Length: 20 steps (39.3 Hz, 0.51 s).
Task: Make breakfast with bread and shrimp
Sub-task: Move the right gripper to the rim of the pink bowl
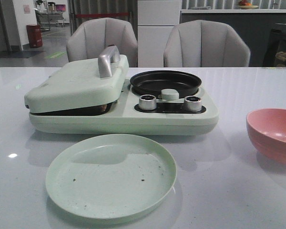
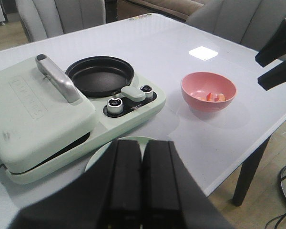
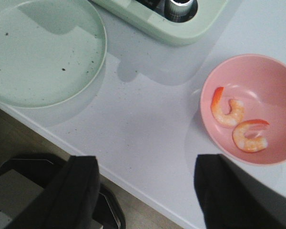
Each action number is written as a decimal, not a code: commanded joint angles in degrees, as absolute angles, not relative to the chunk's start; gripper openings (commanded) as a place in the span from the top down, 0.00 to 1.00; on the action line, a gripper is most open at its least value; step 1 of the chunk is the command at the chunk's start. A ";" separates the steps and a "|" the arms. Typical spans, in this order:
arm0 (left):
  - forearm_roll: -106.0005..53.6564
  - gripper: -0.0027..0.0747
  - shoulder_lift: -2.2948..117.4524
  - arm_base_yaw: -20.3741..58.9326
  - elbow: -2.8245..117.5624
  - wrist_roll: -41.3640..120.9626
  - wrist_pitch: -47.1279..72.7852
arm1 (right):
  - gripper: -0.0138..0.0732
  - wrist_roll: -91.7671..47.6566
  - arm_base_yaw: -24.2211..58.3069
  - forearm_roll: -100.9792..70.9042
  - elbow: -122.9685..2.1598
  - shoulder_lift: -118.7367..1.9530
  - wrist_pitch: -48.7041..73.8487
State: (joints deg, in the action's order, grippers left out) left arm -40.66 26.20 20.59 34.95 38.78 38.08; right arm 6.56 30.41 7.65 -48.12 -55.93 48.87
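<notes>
Step in hand, by judgement: moving shrimp (image 3: 227, 111) from pink bowl (image 3: 281, 71) to black frying pan (image 1: 165, 82) on the mint breakfast maker (image 1: 124, 117). Two shrimp visible in bowl in right wrist view, curled, close together near the bowl floor, bowl at table's right side, well apart from the pan. No bread visible anywhere; sandwich-press lid (image 1: 76, 86) down, slightly ajar, contents dark, cannot tell what's inside. Green plate (image 1: 109, 176) in front of the maker, only crumbs on it. Right gripper (image 3: 145, 191) spread wide, empty, hanging off the table edge near the bowl. Left gripper (image 2: 142, 176) nearly closed, nothing visible between fingers, above the plate's near edge. To do well: bring right gripper down over one shrimp only, align fingers across the curl's body, avoid bowl wall, pinch lightly since likely slippery. Bowl probably light, may slide or tip if rim nudged. Clear knobs (image 1: 148, 102) on the way over.
</notes>
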 commanded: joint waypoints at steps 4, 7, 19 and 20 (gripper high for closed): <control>-43.11 0.84 26.44 20.93 36.38 38.88 34.01 | 0.22 6.55 23.40 10.32 -55.26 -62.80 51.09; -43.11 0.84 26.44 20.93 36.38 38.88 34.01 | 0.22 6.55 18.17 10.23 -57.52 -65.67 52.74; -43.11 0.84 26.44 20.93 36.38 38.88 34.01 | 0.22 5.68 -3.27 5.16 -63.74 -76.62 53.71; -43.11 0.84 26.44 20.93 36.38 38.88 34.01 | 0.22 5.54 -3.86 5.16 -63.95 -77.35 53.38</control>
State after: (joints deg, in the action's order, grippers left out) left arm -40.66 26.20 20.59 34.95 38.78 38.08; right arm 6.35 -0.63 5.94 -61.32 -76.22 55.20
